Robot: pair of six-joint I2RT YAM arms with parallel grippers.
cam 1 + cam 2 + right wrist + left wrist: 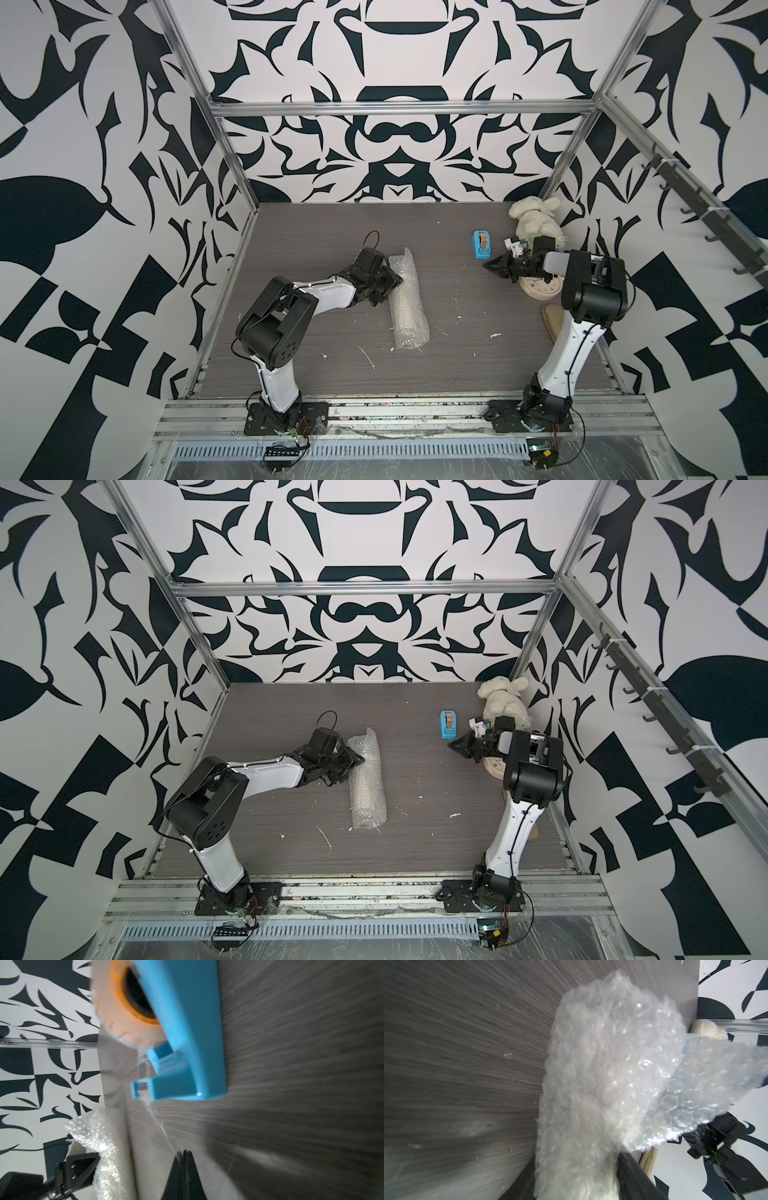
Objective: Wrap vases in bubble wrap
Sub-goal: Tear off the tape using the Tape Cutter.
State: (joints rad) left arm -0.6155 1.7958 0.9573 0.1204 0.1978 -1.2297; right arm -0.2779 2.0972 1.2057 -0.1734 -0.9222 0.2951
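The bubble wrap (407, 307) (368, 787) lies rolled into a long tube on the table, and a cream shape, the vase, shows faintly through it. My left gripper (397, 284) (357, 762) (577, 1172) is part open across the tube near its far end, one finger on each side; a loose flap of bubble wrap (695, 1088) sticks out. My right gripper (488, 265) (453, 744) (184, 1152) is shut on a thin clear strip of tape (162, 1126) that runs back to the blue tape dispenser (482, 243) (187, 1032).
A white plush toy (536, 218) sits in the back right corner. Under the right arm lie a round pink clock (540, 289) and a wooden piece (552, 320). Small white scraps (368, 357) dot the grey table.
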